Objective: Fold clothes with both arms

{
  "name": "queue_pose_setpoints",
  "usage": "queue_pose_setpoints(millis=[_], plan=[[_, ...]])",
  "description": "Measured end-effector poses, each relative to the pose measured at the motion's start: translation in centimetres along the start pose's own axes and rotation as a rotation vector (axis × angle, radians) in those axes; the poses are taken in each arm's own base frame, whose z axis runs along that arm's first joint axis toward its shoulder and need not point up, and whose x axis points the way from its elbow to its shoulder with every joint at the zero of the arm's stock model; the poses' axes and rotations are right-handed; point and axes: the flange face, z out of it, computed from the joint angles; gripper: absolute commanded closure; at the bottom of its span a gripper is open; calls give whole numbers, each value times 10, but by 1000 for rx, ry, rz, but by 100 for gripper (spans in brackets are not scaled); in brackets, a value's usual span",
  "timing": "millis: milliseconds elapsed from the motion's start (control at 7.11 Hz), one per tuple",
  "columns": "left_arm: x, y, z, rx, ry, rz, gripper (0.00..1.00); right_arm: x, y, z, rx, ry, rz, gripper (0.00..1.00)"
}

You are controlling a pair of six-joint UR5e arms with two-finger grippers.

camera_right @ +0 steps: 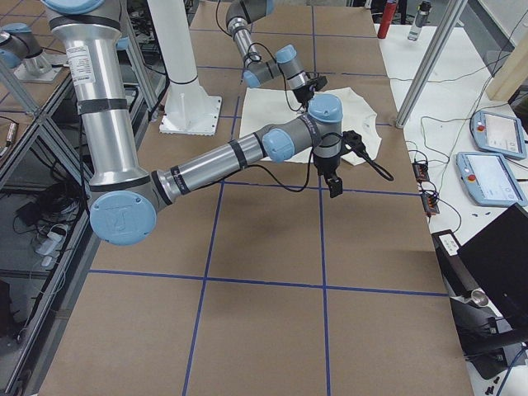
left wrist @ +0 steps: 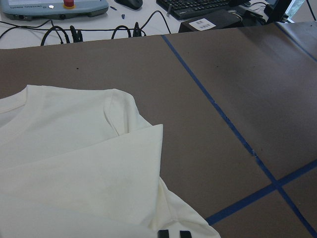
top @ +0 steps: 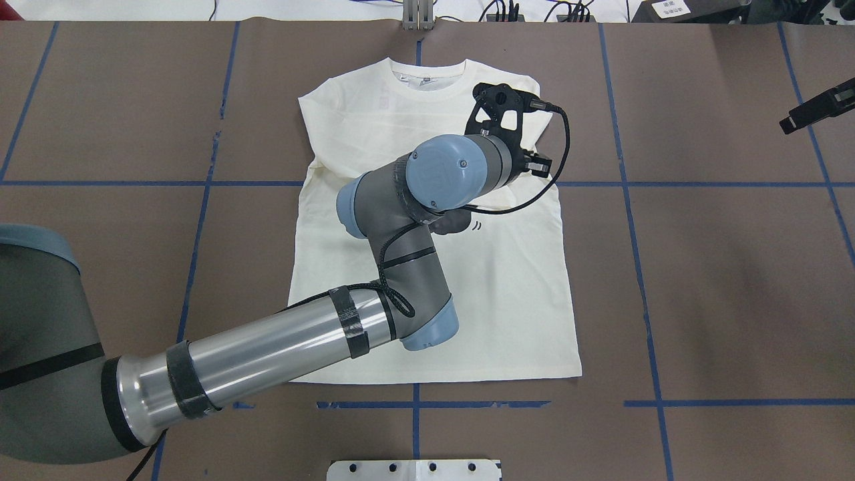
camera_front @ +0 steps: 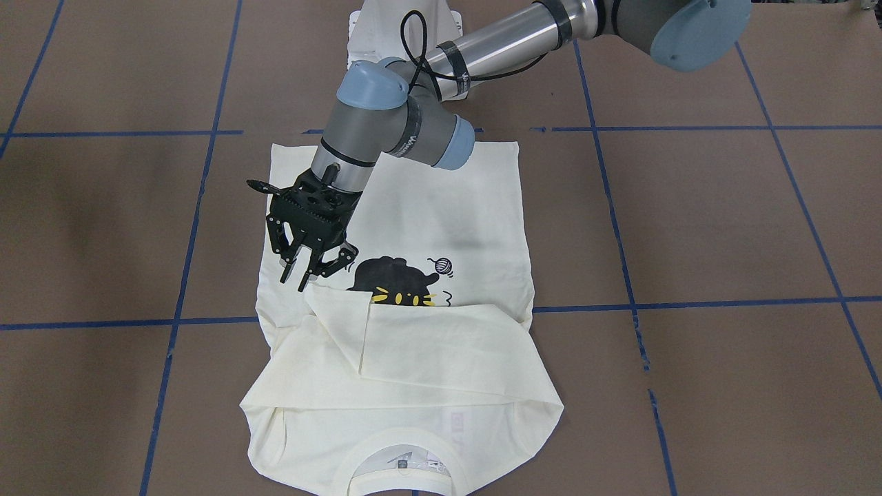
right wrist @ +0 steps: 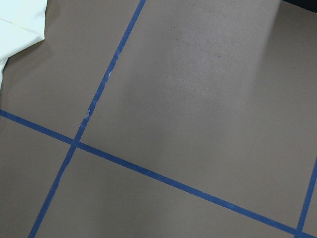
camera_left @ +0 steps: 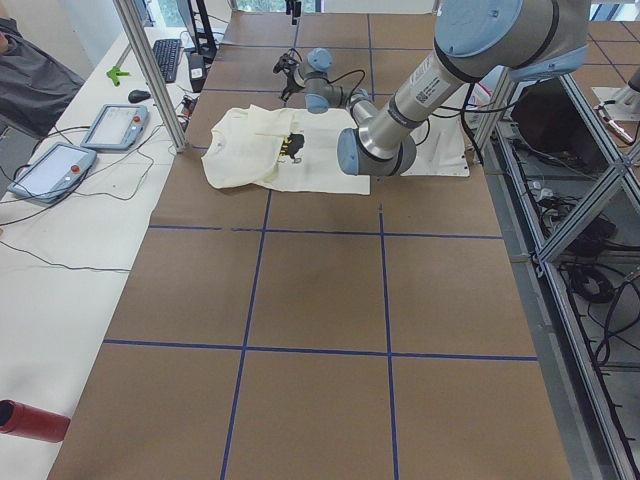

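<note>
The cream T-shirt (camera_front: 441, 207) lies flat on the brown table, collar (camera_front: 403, 458) away from me and hem toward me. Both sleeves are folded across the chest (camera_front: 427, 344), covering the lower part of the black cat graphic (camera_front: 393, 275). My left gripper (camera_front: 296, 279) hangs well above the shirt next to the tip of a folded sleeve, fingers close together and holding nothing. Its fingertips (left wrist: 172, 233) show at the bottom edge over the shirt (left wrist: 74, 163). My right gripper (top: 815, 110) hovers over bare table far to the right; its jaws are not readable.
Blue tape lines (top: 628, 184) grid the brown table. The white pedestal base (top: 414, 469) stands at the near edge. An operators' bench with tablets (camera_left: 50, 170) and a keyboard runs along the far side. A red bottle (camera_left: 30, 420) lies there.
</note>
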Motion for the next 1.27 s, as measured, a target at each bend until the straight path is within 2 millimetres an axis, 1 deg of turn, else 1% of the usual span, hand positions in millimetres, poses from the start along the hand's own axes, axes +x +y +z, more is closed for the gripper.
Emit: queue_pose_setpoints(millis=[141,281,422,563,703,844,985,1125,1266], plan=[[-2,-6,-4,-8,0,-29,0,-2,-2,-1,3,-2,-1,0],[-9,-20,-12,-60,-11,-40,0,-8,-8,-3,15,-7,-9,0],[-30,-31,-25,-151,-31,-37,0,-23,-20,-3,34,-19,-29,0],[-63,-34,-47,-215,-72,2,0,-50,-36,-2,54,-40,-42,0],[-105,-36,-81,-251,-121,76,0,-84,-52,0,69,-68,-31,0],[-154,-30,-125,-269,-144,143,0,-127,-69,4,85,-92,-7,0],[-200,-21,-167,-282,-148,194,0,-176,-83,11,109,-89,31,0],[-242,-12,-206,-292,-154,255,0,-230,-89,26,139,-60,58,1],[-273,-9,-234,-301,-160,305,0,-281,-90,43,166,-21,65,1]])
